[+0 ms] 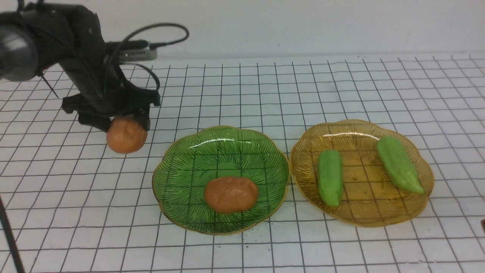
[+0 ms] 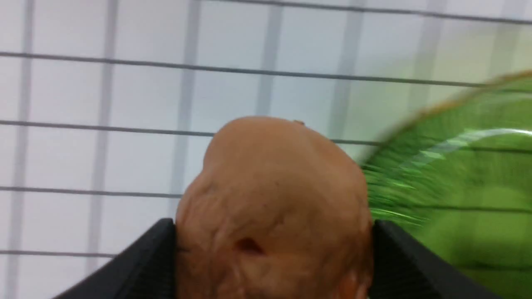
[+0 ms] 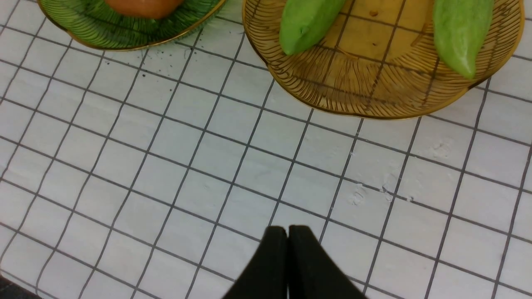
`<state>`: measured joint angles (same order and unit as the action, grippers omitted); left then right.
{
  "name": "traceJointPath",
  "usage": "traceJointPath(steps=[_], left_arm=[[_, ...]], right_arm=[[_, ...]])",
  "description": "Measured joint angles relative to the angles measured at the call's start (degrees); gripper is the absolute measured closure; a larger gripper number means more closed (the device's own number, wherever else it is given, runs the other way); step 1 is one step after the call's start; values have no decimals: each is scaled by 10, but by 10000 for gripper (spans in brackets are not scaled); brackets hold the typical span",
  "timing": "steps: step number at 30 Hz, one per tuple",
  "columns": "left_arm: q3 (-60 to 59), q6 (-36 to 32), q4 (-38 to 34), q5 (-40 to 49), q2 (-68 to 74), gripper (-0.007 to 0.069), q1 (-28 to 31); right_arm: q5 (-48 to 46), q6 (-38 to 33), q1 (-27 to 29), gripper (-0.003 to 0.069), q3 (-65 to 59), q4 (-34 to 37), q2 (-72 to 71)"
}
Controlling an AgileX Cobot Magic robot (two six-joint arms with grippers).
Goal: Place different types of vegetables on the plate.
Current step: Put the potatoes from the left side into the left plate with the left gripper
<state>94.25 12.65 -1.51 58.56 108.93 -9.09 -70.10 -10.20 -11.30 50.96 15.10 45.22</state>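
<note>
A white tabletop point(image 1: 242, 87) ruled with a dark grid is seen against a plain pale wall. 2 scalloped glass plates are set on it side by side. 1 resting potato point(image 1: 230, 194) is carried by the green plate point(image 1: 182, 163). In the amber plate point(image 1: 363, 214) a shorter green vegetable point(image 1: 330, 176) and a longer green vegetable point(image 1: 398, 163) are laid apart.

The held potato point(image 1: 126, 135) is pinched between the fingers of the left gripper point(image 1: 125, 123) and appears lifted clear of the tabletop, its long axis judged to run outward from the fingers. It hangs just outside the green plate's left rim, so the plate lies to the robot's right of it and slightly nearer. The left arm is plainly the farther one.

The right gripper point(image 3: 288, 257) is pressed together on nothing, over bare grid nearer the robot than the amber plate.

No brand, label or writing can be read.
</note>
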Motion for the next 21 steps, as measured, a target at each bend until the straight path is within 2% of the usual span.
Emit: traceJointPath(steps=[3,10,17,21], left_arm=[[2,-15,-29,-4,3,107,-34],[2,-18,-41,-36,69,107,-107],[1,-17,-41,-50,88,96,-120],[1,-17,-41,-50,88,42,-120]], right_arm=[[13,0,0,665,0,2,0],[19,0,0,665,0,2,-3],[12,0,0,665,0,-22,-58],[-1,6,0,665,0,-69,-138]])
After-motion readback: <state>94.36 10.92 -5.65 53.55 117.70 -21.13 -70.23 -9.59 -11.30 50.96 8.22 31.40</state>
